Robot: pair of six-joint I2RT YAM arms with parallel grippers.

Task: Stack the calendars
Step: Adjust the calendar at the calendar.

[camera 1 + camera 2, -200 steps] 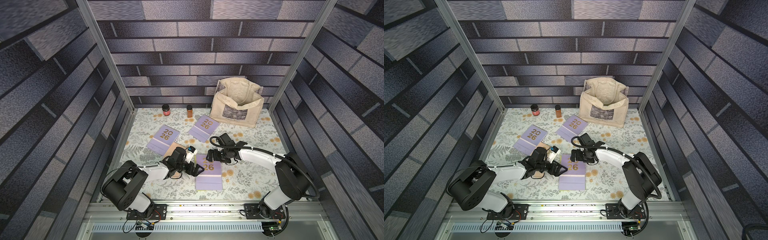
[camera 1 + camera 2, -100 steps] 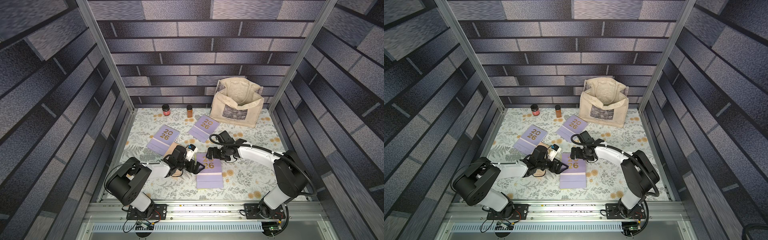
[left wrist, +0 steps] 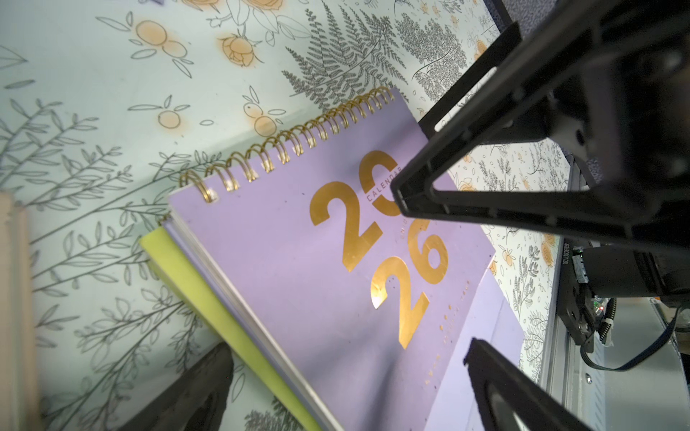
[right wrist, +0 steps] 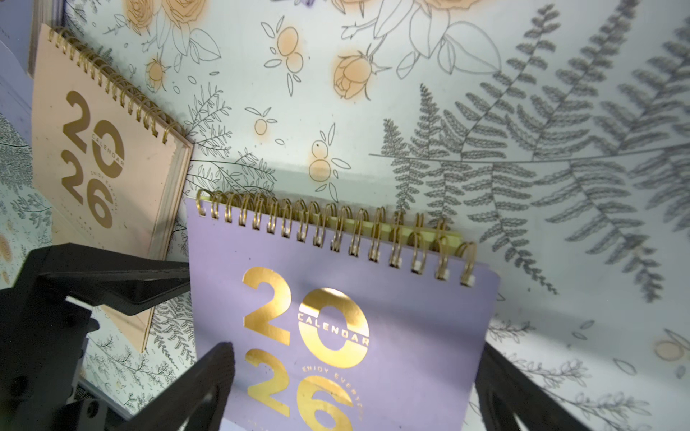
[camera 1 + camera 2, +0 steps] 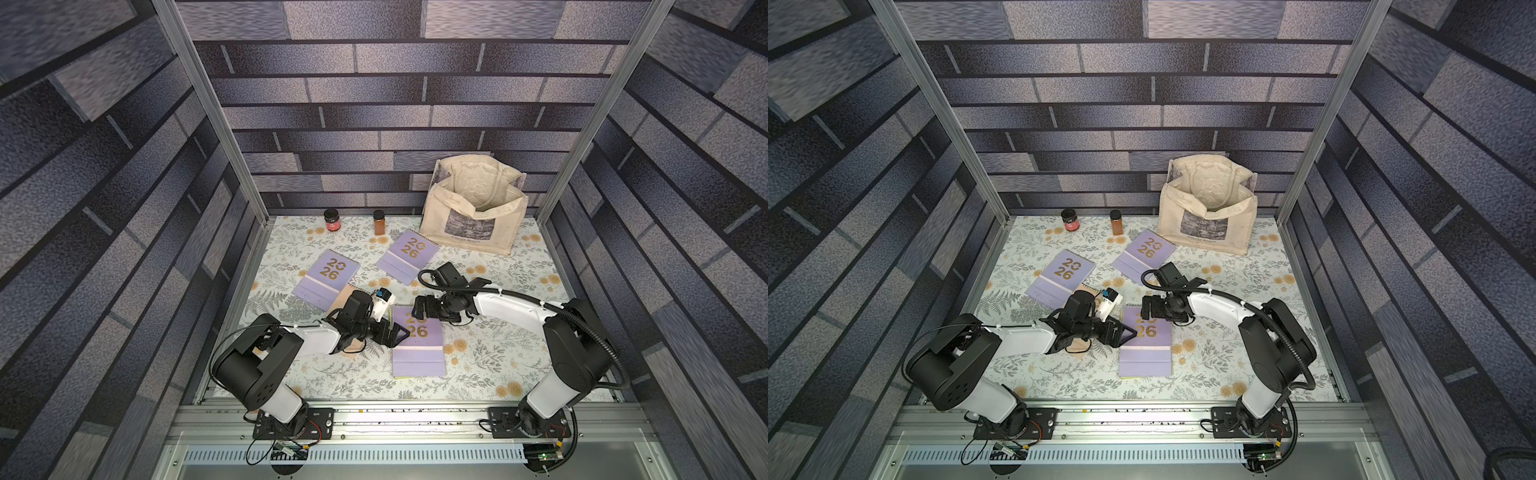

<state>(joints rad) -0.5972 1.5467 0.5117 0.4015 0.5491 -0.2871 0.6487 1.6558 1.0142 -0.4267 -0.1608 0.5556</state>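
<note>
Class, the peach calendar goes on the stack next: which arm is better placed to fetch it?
Probably left: the peach calendar lies under the left arm, left gripper open near it; the right gripper is over the stack, farther away.

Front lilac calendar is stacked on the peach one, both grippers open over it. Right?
No: the front lilac calendar lies on the yellow-green calendar; the left wrist view shows its edge underneath. The left gripper and right gripper are open over it.
</note>
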